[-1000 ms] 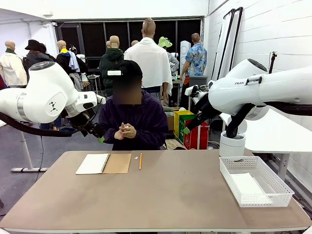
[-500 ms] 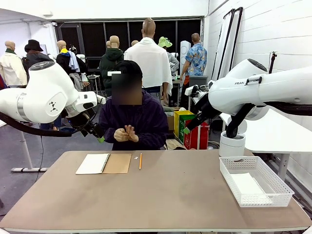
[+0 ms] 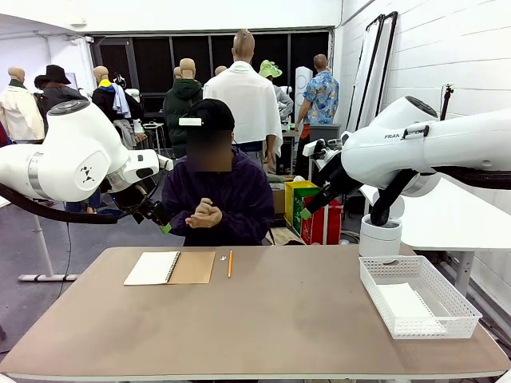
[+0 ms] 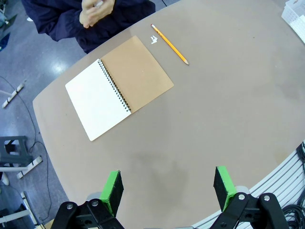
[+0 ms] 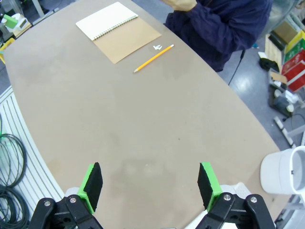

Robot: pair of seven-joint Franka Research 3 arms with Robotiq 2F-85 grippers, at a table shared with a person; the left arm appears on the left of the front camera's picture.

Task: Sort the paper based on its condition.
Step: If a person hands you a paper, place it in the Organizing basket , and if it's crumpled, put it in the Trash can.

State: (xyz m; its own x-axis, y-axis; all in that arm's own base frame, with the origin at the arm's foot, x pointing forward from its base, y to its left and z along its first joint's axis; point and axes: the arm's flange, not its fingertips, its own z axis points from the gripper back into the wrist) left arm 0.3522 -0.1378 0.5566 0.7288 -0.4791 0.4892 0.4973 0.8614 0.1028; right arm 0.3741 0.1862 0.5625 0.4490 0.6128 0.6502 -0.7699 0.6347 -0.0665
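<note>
A white sheet of paper (image 3: 406, 303) lies flat in the white basket (image 3: 375, 273) at the table's right. The person at the far side holds both hands (image 3: 205, 214) clasped together above the table edge; whether they enclose paper I cannot tell. My left gripper (image 3: 164, 226) hangs open high over the table's far left, and in its wrist view the left gripper (image 4: 169, 188) has nothing between its green pads. My right gripper (image 3: 307, 211) hovers open above the far right, and in its wrist view the right gripper (image 5: 150, 183) is likewise empty.
A spiral notebook (image 3: 169, 268) with a brown cover lies open at the far left, a yellow pencil (image 3: 230, 263) and a tiny white scrap (image 3: 223, 257) beside it. A white bin (image 3: 380, 235) stands behind the basket. The table's middle and near side are bare.
The person's hands have shifted a little against each other. Both arms have stayed still.
</note>
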